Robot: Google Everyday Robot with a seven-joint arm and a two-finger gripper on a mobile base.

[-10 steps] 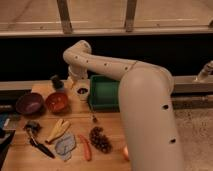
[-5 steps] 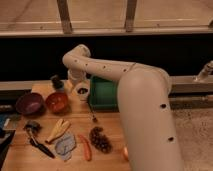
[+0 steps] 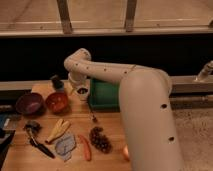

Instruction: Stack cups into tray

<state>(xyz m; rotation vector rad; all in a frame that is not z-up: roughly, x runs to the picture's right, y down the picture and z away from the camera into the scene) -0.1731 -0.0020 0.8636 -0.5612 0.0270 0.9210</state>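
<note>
In the camera view, we see our hand (image 3: 80, 90) low over the wooden surface (image 3: 107, 127), right at the cream-white cup (image 3: 82, 92), which sits just beside the left wall of the green tray (image 3: 104, 95). We cannot tell whether the hand is gripping that cup or merely poised around it, since the wrist hides the contact. The dark cup (image 3: 56, 82) stands apart, farther back and to the left, near the orange-red bowl (image 3: 56, 101) and the purple bowl (image 3: 30, 103). Fruit and utensils lie scattered nearer the front edge.

We judge the step in hand to be securing the cream-white cup. Next we would need a firm hold, a lift clear of the tray's wall, and a short carry to the right into the tray.
</note>
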